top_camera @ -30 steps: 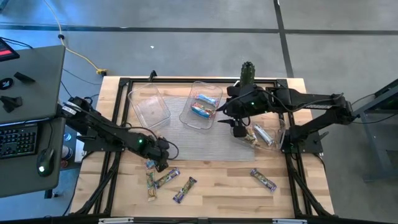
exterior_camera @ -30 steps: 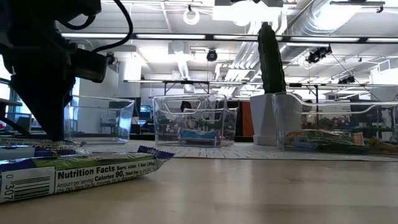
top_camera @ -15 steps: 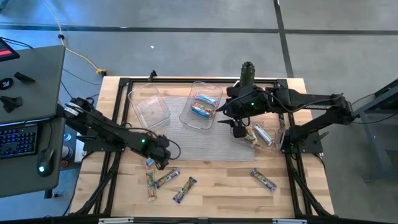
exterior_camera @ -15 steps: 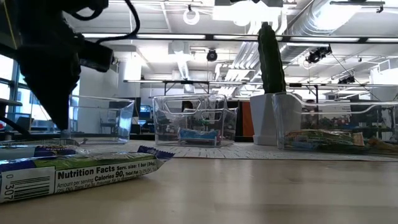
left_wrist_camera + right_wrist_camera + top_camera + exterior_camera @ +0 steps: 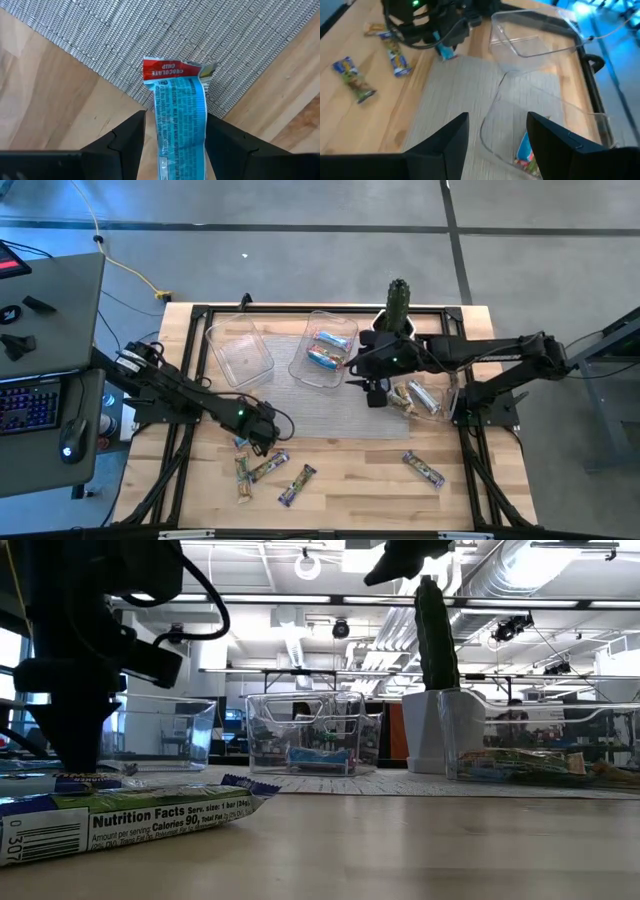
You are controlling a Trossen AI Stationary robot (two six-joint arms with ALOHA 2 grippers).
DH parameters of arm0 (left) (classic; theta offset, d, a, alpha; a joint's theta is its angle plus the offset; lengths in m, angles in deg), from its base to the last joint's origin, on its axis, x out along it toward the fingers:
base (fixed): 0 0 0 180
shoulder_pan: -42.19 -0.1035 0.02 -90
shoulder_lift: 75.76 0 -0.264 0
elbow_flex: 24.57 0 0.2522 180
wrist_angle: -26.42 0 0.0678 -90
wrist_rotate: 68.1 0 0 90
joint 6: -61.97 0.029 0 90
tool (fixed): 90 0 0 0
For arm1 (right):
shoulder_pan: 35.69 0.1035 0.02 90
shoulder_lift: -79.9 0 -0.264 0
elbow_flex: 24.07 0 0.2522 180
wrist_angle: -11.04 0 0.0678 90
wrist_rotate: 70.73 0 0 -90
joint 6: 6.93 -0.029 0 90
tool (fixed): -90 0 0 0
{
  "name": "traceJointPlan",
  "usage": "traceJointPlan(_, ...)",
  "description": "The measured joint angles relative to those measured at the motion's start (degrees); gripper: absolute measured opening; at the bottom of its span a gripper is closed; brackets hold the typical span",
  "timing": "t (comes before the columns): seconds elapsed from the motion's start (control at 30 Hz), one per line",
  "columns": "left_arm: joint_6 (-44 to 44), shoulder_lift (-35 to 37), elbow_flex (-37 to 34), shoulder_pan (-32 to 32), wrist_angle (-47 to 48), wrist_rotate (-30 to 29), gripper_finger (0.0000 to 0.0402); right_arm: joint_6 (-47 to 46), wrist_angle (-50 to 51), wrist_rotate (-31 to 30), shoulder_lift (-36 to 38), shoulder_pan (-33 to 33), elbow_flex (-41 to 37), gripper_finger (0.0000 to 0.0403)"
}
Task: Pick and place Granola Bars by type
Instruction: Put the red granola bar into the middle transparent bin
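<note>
**Count of Items on the Counter**

Three clear trays are counted: an empty one (image 5: 240, 352), a middle one (image 5: 324, 350) and a right one (image 5: 437, 392). Two light blue bars (image 5: 327, 348) are seen in the middle tray, and at least two bars (image 5: 412, 397) in the right tray, though an exact count there cannot be made. Five bars are found loose on the counter (image 5: 350, 480): one light blue (image 5: 179, 120), two green (image 5: 243, 475), one purple (image 5: 296, 484) and one further bar (image 5: 423, 469) apart. One grey mat (image 5: 330, 410) and one potted cactus (image 5: 399, 305) are present. Two robot arms are counted.
</note>
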Motion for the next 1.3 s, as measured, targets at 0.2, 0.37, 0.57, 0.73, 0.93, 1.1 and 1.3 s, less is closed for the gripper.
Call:
traceJointPlan(0.2,-1.7,0.0,-0.1,0.0,-0.5,-0.4,0.0186,-0.9,-2.6,-5.1,0.0,0.0,-1.8,0.0184)
traceJointPlan(0.37,-2.7,0.0,-0.1,0.1,-0.5,-1.7,0.0186,-1.2,-2.8,-7.1,0.0,0.0,-4.3,0.0184)
traceJointPlan(0.57,-4.7,-0.1,-0.1,0.0,-1.4,-2.9,0.0186,-6.2,-3.2,-6.9,0.0,0.0,-8.4,0.0184)
traceJointPlan(0.73,-6.0,-0.1,-0.1,0.0,-2.1,-1.0,0.0159,-11.7,-3.1,-5.7,0.0,0.0,-10.1,0.0184)
traceJointPlan(0.93,-6.1,-0.2,0.4,0.0,-3.1,-1.0,0.0102,-12.6,-4.2,-1.4,0.0,0.0,-10.1,0.0184)
traceJointPlan(1.1,-6.0,-0.2,3.8,0.0,-2.5,0.1,0.0094,-15.0,-3.9,-1.1,0.0,0.1,-10.1,0.0184)
traceJointPlan(1.3,0.2,-0.2,13.2,0.0,1.5,-3.7,0.0098,-15.7,-3.9,-1.1,0.0,0.1,-10.1,0.0184)
